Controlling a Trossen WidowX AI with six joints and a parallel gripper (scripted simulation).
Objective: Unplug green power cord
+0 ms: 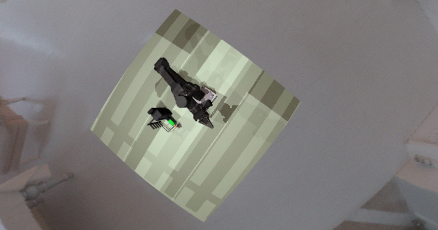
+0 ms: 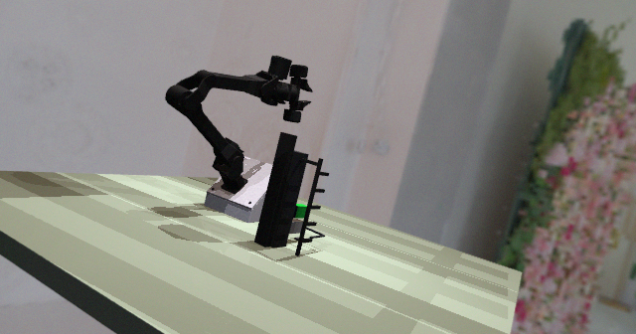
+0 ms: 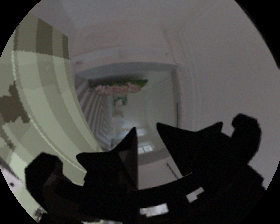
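Jaws partly closed, narrow gap, nothing between them; the gripper [image 2: 297,95] hangs in the air above the power strip [image 2: 281,190], well apart from it. In the wrist view both fingers show as dark points with only background between. Arm [image 2: 209,105] reaches out from its grey base plate [image 2: 248,195] on the striped table [image 2: 149,274]. Power strip stands upright on the table, a tall black block just beside the base. Green plug [image 2: 301,210] sits low on the strip's far side, next to a thin black rack [image 2: 310,205]. From the top view the plug [image 1: 170,122] is against the strip [image 1: 159,114], apparently still plugged in; the cord is too small to make out. Gripper [image 1: 207,120] is off to the plug's side, not touching.
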